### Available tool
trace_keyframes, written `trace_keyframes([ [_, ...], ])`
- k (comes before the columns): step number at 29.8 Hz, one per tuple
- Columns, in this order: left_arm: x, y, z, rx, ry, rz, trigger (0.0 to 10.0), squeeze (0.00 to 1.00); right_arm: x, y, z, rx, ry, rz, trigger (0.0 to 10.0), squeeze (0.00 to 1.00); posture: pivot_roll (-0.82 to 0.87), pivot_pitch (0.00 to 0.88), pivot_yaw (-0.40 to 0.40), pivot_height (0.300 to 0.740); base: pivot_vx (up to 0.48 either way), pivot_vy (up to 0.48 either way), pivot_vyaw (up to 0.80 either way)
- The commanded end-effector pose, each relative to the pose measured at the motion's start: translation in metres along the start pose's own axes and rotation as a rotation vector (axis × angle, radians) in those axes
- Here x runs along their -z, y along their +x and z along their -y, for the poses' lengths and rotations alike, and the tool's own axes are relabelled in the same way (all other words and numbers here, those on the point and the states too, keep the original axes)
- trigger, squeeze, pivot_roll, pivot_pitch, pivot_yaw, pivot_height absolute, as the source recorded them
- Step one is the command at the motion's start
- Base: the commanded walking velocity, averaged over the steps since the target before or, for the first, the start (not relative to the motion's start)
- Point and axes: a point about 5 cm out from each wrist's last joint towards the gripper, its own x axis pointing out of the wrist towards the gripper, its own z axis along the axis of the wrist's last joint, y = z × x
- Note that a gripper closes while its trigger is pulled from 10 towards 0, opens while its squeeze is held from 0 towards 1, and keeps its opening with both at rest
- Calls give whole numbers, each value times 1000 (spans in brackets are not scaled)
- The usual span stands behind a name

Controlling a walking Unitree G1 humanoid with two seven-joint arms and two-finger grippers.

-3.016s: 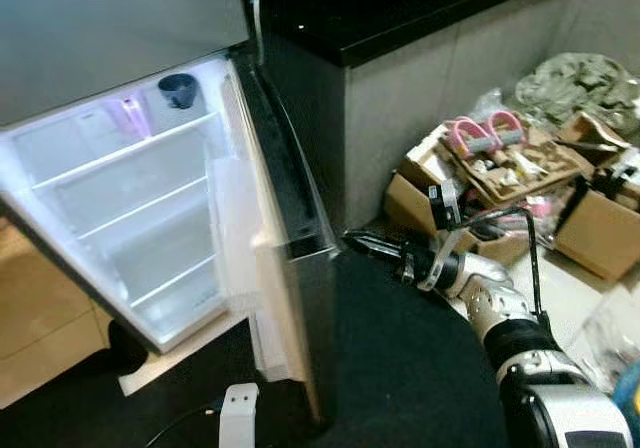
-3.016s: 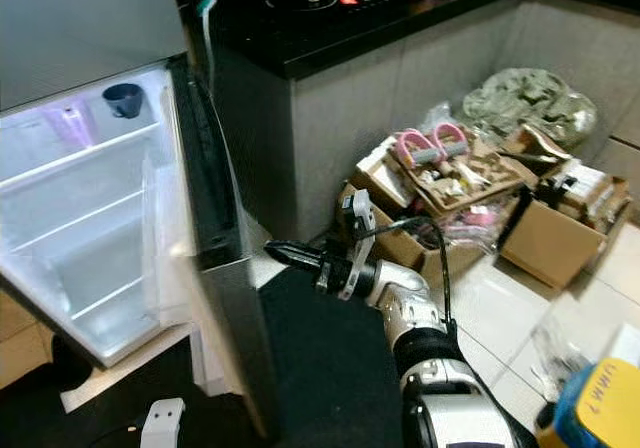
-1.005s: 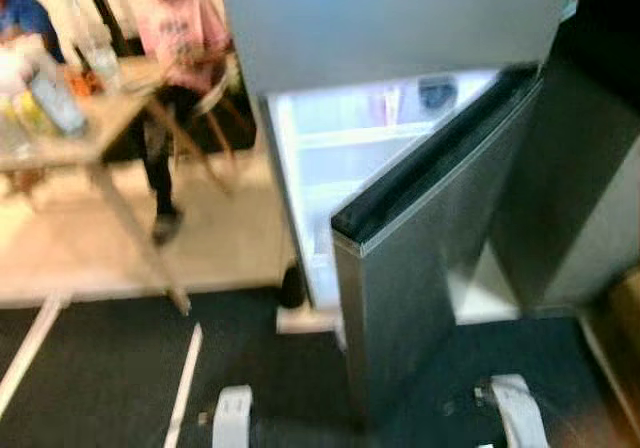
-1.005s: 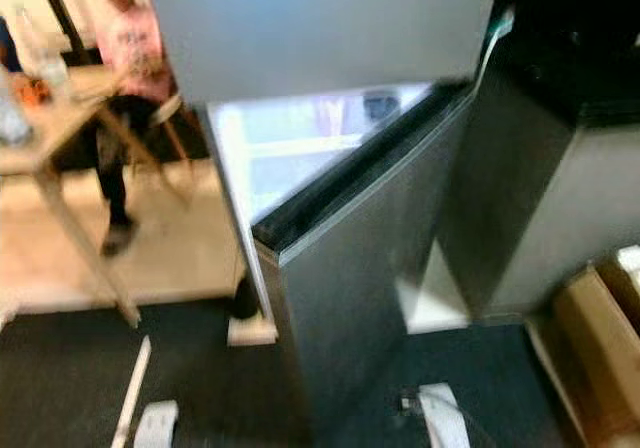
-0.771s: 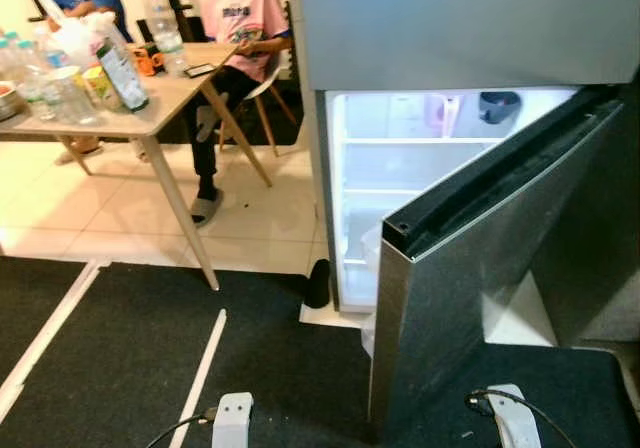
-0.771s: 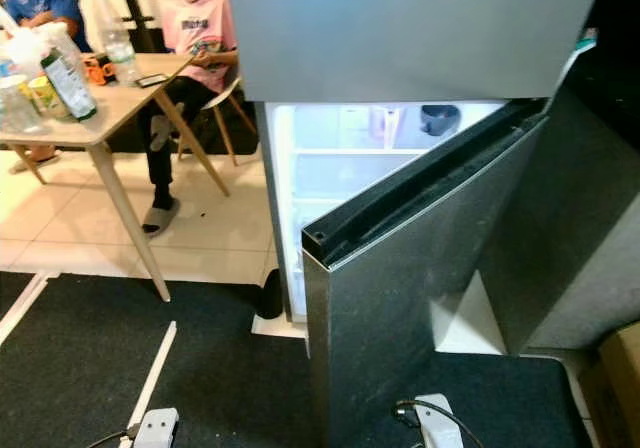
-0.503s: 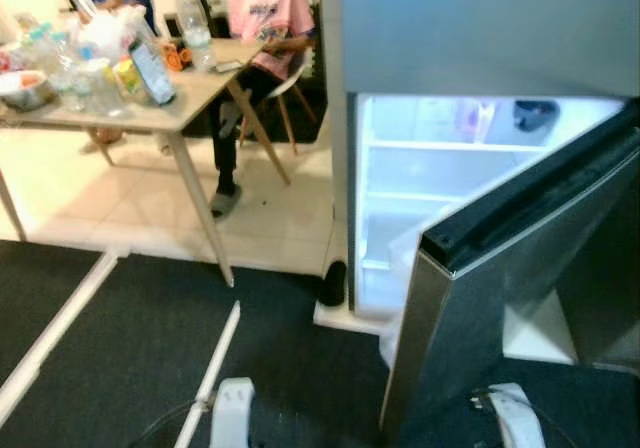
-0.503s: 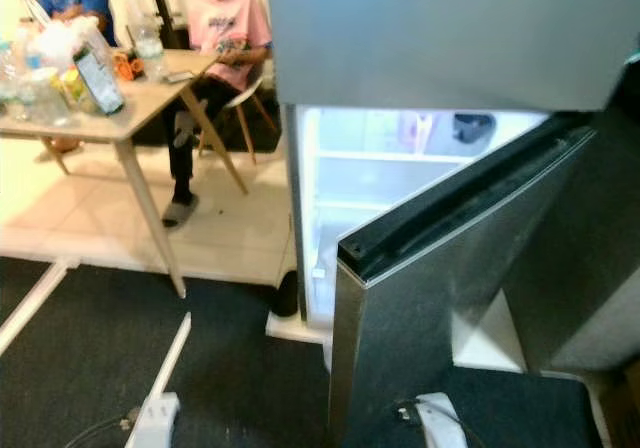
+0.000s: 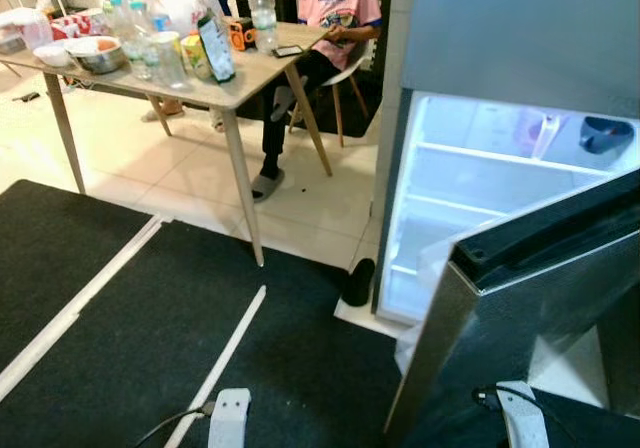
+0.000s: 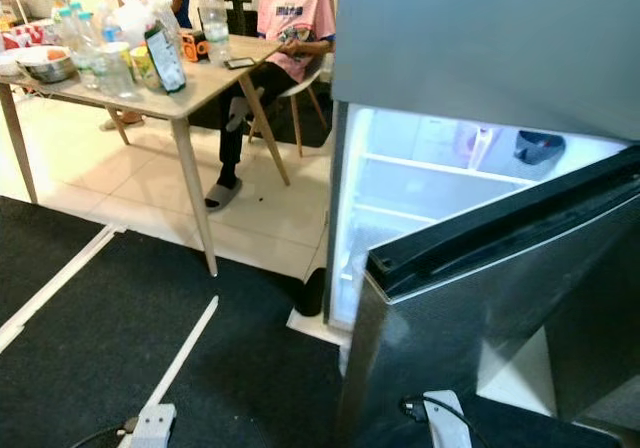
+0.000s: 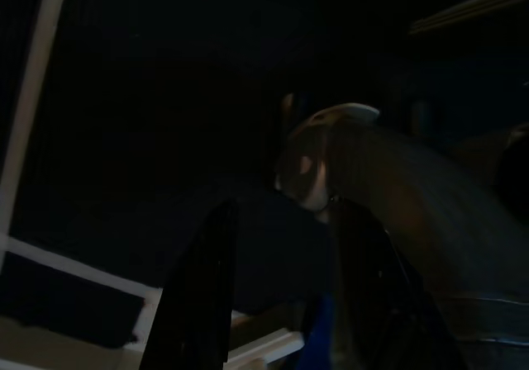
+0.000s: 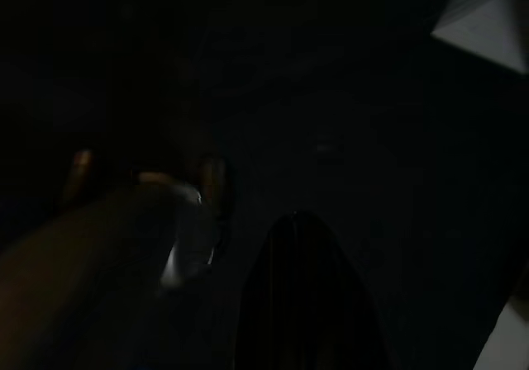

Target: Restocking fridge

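While the fridge (image 9: 500,183) door (image 10: 480,298) juts half-open beside a cluttered desk (image 9: 215,78), the left hand (image 11: 281,296) hangs dim, apparently parted and empty; right hand's (image 12: 302,296) state unclear.

Setting: home kitchen and dining area. Evidence: steel fridge (image 10: 480,38) with door (image 10: 490,298) open and lit shelves; wooden table (image 9: 190,78) carrying bottles (image 9: 262,8), bowls and cartons; seated person (image 10: 290,28); pale tiled floor (image 9: 150,168); black mats (image 9: 150,338).
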Motion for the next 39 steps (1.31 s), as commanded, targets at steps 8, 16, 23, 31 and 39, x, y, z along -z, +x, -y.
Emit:
trace_keyframes([
  [8, -4, 0, 0, -1, -14, 10, 10000, 0, -41, -2, -19, -279, 159, 207, 10000, 0, -56, 0, 45, 740, 0, 0, 0],
  [16, -4, 0, -1, -2, -17, 11, 10000, 0, -92, -14, -34, -587, 46, 352, 10000, 0, -51, 0, 51, 740, 0, 0, 0],
  [23, -4, 0, -1, -3, -20, 11, 10000, 0, -126, -25, -42, -701, -92, 432, 10000, 0, -48, 0, 53, 740, 0, 0, 0],
  [31, -5, 0, -2, -9, -27, 5, 10000, 0, -207, -61, -81, -824, -343, 667, 10000, 0, -33, 0, 58, 740, 0, 0, 0],
  [39, -3, 0, -2, -4, -19, -1, 10000, 0, -257, -90, -101, -770, -363, 855, 10000, 0, -28, 0, 62, 740, 0, 0, 0],
])
